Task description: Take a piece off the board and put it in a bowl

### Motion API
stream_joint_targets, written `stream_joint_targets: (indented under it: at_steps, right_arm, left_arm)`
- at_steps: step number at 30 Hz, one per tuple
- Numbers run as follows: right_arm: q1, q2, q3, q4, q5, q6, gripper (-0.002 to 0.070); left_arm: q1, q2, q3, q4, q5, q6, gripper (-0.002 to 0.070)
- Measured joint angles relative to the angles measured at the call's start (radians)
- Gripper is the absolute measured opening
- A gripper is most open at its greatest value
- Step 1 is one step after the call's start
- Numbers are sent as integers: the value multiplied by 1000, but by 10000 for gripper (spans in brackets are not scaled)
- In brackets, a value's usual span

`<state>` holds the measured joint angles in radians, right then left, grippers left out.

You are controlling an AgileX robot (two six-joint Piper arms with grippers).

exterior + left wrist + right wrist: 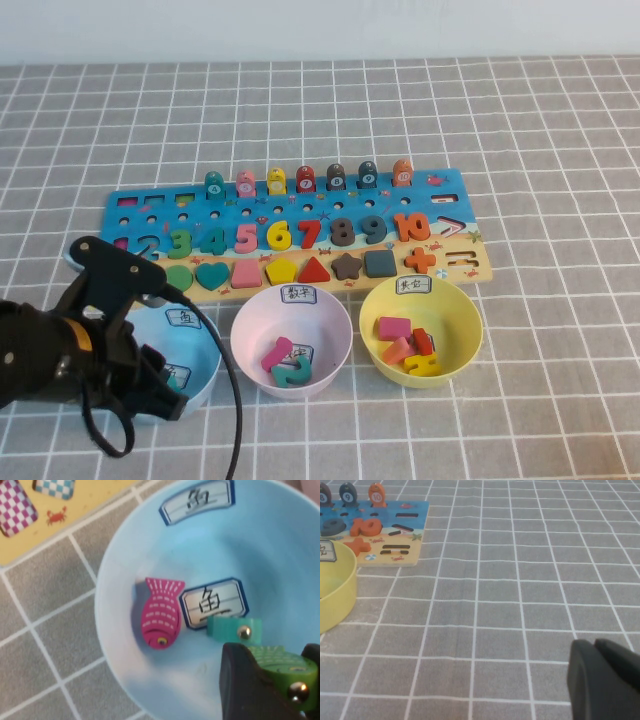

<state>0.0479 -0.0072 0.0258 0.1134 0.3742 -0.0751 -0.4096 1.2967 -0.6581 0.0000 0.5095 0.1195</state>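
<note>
**Ana:** Black fingers of the left gripper [272, 680] fill the near corner of the left wrist view, and they are clamped on the green fish piece [282, 664], one finger on each side of it.

**Ben:** So the piece is off the board?

**Ana:** Yes. It hangs inside the light blue bowl [115, 645], above the floor, next to the white label [214, 603]. A pink striped fish [161, 614] and a teal fish [234, 629] lie on the bottom already.

**Ben:** Why hold it that low instead of letting go from above the rim?

**Ana:** My guess is that a short fall keeps a light wooden piece from bouncing out. The bowl carries a fish character, so it is the sorting bowl for fish.

**Ben:** And from the high view?

**Ana:** The left arm [60, 345] leans over the blue bowl, which sits at the left end of the row, beside the pink bowl [291, 340] and the yellow bowl [421, 328]. All three stand just in front of the board [300, 215].

**Ben:** The right gripper?

**Ana:** The right gripper [605, 680] is parked over bare table to the right of the board, nothing in it; its fingers look pressed together.

**Ben:** What remains?

**Ana:** Opening the fingers, I judge.
</note>
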Motion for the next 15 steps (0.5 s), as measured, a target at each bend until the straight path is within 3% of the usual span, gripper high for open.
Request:
stream_joint_targets:
  at_steps: [15]
  right_arm:
    - [0,0,0,0,0,0,-17]
  left_arm:
    - [0,60,0,-26,-76,-81,190]
